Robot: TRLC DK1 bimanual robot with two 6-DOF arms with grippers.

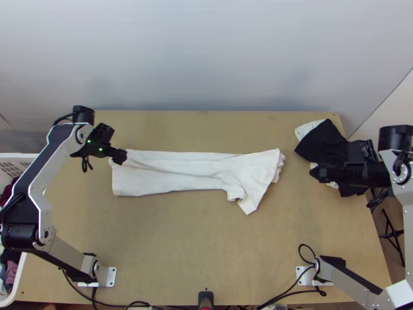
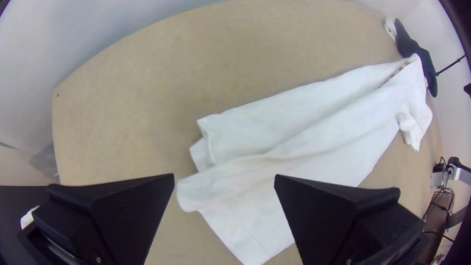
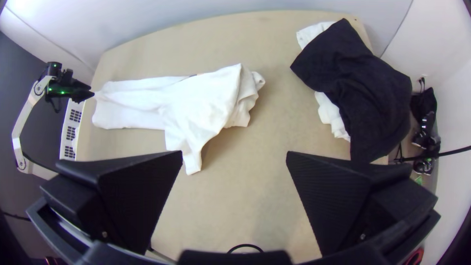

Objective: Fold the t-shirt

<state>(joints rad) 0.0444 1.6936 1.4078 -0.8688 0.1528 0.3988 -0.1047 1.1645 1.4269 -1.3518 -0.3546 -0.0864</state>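
left gripper (image 2: 224, 177) is spread wide over one end of the white t-shirt (image 1: 170, 178), right gripper (image 3: 234, 154) gapes near the black cloth (image 3: 365, 88). shirt's a long rumpled strip on the table (image 1: 206, 248), so imo lengthwise folding's mostly done, shortening it is left.

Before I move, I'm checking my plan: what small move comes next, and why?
Perhaps lower the left end effector and close it on the nearby end of the white t-shirt: it stands open there, and the garment lies in a long strip, not yet folded end to end.
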